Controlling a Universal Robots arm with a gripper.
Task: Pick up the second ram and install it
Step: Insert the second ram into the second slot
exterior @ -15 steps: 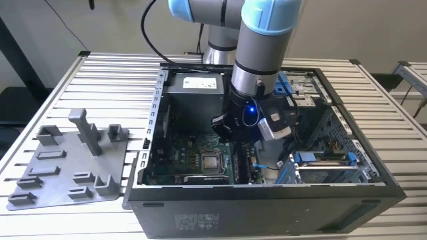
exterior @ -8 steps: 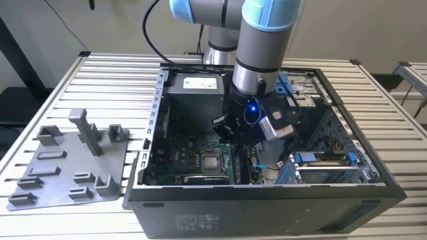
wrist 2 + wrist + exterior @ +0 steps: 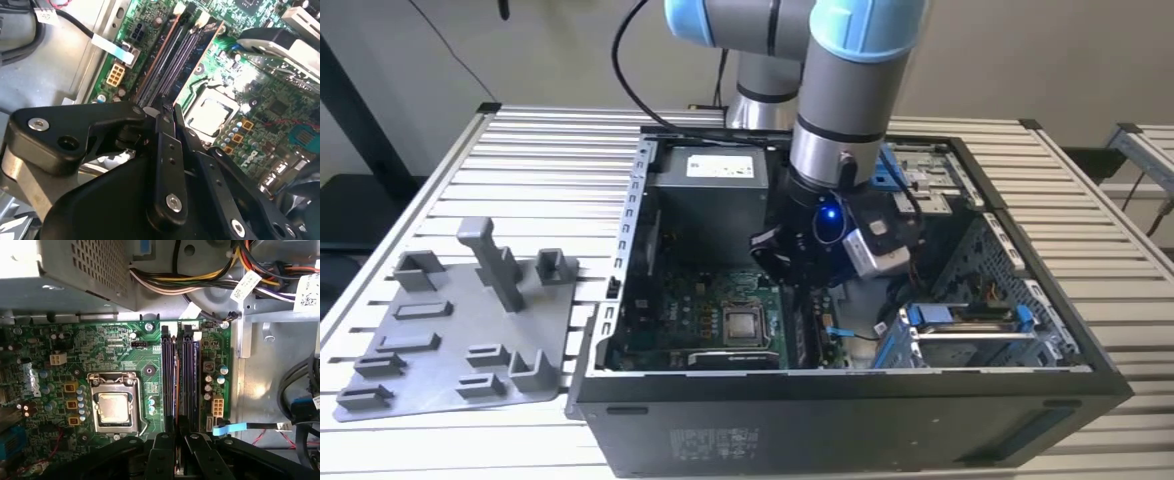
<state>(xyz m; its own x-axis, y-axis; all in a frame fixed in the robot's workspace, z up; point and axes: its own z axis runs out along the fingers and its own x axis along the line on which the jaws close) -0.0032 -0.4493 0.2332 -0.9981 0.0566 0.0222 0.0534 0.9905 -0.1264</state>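
First wrist view: gripper barely open and empty, the ram modules down in the memory slots below. Insertion apparently past squaring edge to slot.

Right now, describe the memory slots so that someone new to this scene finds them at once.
Look into the open computer case on the slatted table, down at its green motherboard. Beside the square silver processor socket lie the memory slots: long, dark, parallel channels with black clips at their ends, the only long straight strips there.
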